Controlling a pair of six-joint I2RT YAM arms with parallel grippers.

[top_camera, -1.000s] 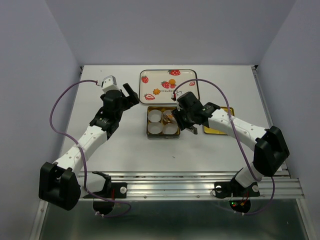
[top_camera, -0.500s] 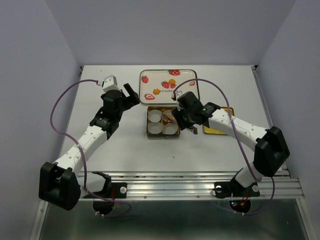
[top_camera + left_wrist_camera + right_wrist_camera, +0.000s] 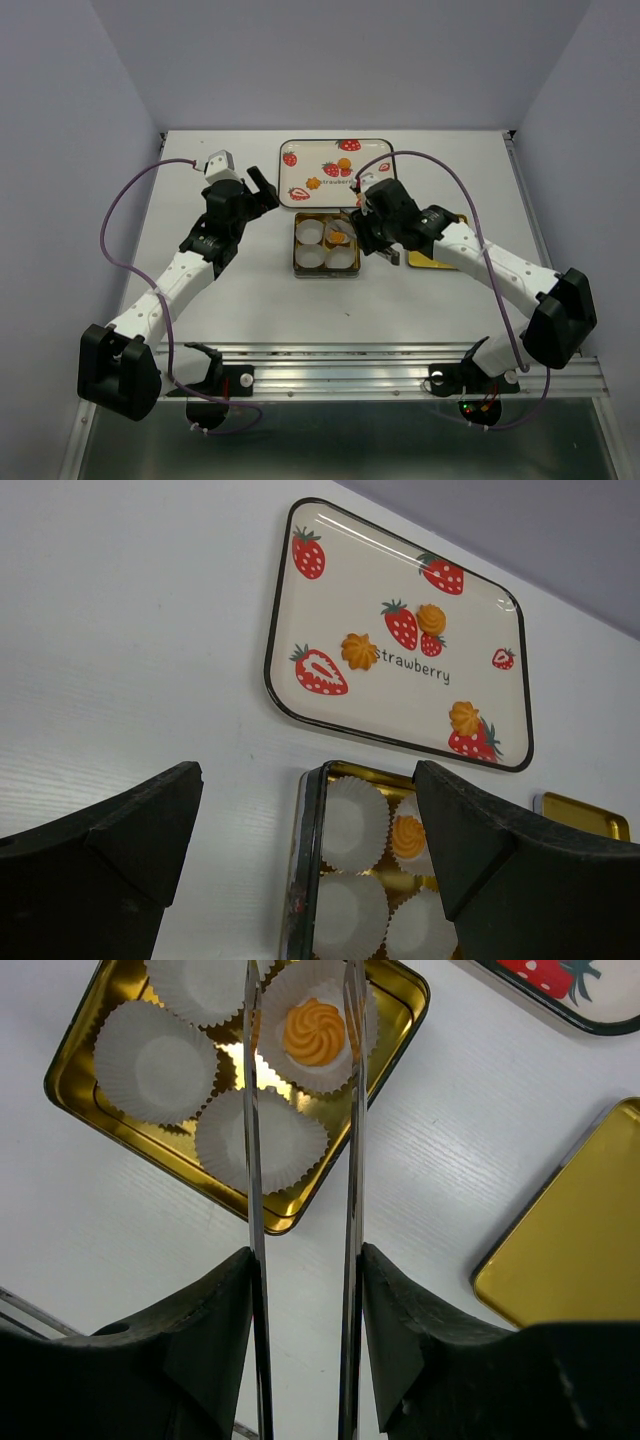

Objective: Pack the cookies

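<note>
One cookie is seated in a paper cup of the tin, between the parted right fingers, apparently released. Three cookies are seen on the strawberry tray beyond the wide-spread, empty left fingers, seemingly readied for picking.

Under the gap of my right pincer, one cookie sits in a paper cup, in the far right compartment of the tin. The lid lies to the pincer's right, and the tray lies beyond its tips.
</note>
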